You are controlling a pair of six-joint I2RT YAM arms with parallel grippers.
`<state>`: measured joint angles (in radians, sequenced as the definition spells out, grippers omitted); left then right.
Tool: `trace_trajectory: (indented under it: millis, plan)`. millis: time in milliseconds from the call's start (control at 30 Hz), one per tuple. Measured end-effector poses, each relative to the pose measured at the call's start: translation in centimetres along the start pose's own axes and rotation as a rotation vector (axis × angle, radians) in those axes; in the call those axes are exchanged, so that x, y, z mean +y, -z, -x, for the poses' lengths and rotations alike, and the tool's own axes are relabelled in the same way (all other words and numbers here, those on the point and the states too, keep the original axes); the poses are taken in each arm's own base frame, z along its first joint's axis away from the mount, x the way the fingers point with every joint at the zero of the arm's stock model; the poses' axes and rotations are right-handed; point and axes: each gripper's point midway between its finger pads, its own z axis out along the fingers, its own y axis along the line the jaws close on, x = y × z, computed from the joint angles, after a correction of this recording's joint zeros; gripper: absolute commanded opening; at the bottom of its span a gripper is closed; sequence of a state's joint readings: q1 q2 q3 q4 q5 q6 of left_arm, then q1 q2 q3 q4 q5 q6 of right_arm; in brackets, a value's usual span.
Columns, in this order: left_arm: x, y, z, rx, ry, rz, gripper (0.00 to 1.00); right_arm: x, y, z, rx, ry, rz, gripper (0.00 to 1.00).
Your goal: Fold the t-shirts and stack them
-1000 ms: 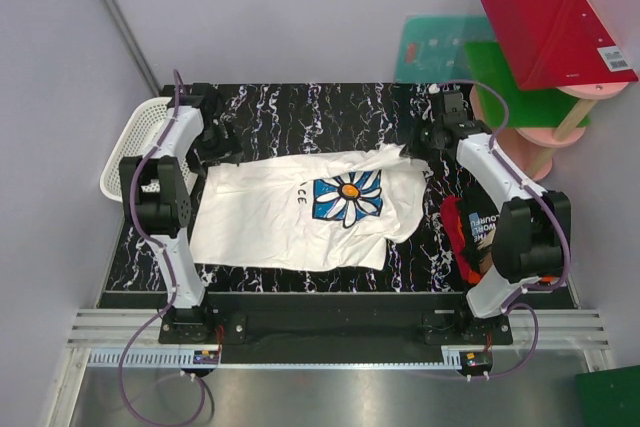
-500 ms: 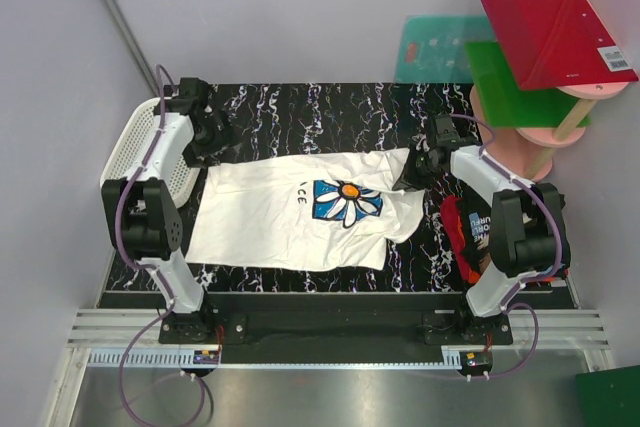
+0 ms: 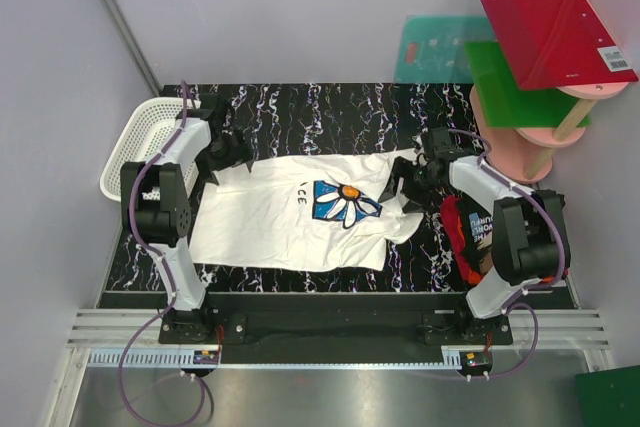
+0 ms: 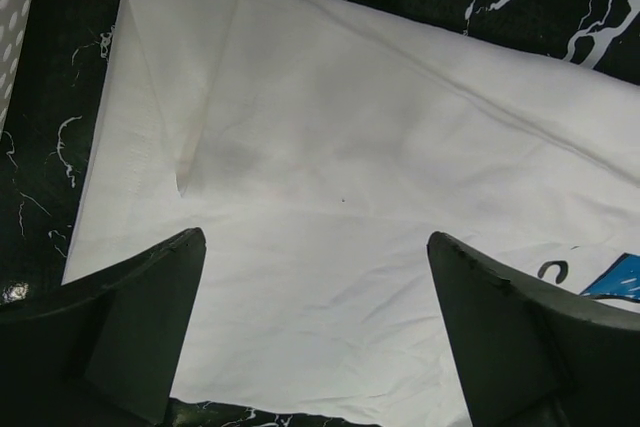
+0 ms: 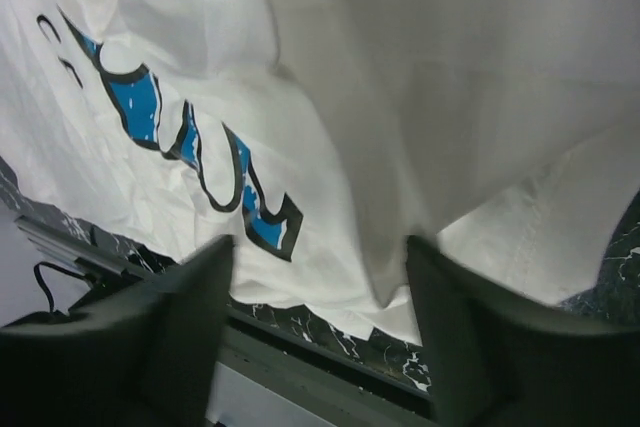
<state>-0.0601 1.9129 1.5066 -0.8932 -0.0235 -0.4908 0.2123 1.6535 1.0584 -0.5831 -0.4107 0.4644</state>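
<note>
On the black marbled table (image 3: 330, 112), the white daisy-print cloth t-shirt (image 3: 280, 222) lies spread out. Left pincer (image 4: 315, 240): released, over plain cloth. Right pincer (image 5: 320, 242): released, astride a fold; contact hard to make out.

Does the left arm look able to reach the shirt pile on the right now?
Probably not: the shirt pile lies at the far right beside the right arm; the left claw sits open over the white t-shirt's left end.
</note>
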Motion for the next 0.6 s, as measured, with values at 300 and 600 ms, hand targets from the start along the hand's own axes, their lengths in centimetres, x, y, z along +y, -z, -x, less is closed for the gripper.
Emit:
trace_trajectory:
  millis: [300, 600]
  plan:
    - [0.1, -0.5, -0.3, 0.002, 0.0, 0.001, 0.99, 3.2, 5.8, 2.0, -0.21, 0.093, 0.054, 0.89]
    - [0.0, -0.9, -1.0, 0.015, -0.009, 0.004, 0.99, 2.6, 0.7, 6.4, -0.207, 0.084, 0.015, 0.79]
